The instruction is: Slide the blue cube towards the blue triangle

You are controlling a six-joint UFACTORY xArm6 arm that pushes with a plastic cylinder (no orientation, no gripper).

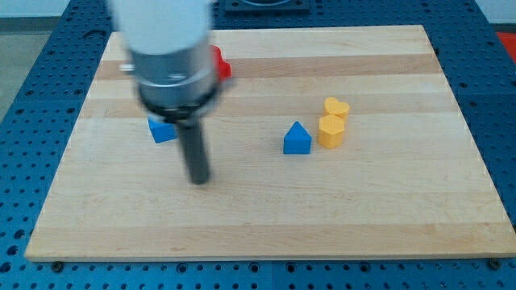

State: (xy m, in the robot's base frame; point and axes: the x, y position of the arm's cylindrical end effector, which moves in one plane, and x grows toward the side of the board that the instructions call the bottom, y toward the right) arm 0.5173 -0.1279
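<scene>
The blue cube (162, 130) lies on the wooden board at the view's left, partly hidden behind my arm. The blue triangle (297, 138) stands near the board's middle, well to the right of the cube. My tip (198, 180) rests on the board below and slightly right of the blue cube, a short gap apart from it, and far left of the blue triangle.
A yellow hexagonal block (330, 131) sits a small gap to the blue triangle's right, with a yellow heart block (336, 108) just above it. A red block (220, 64) shows partly behind my arm near the top. The wooden board (387, 209) lies on a blue perforated table.
</scene>
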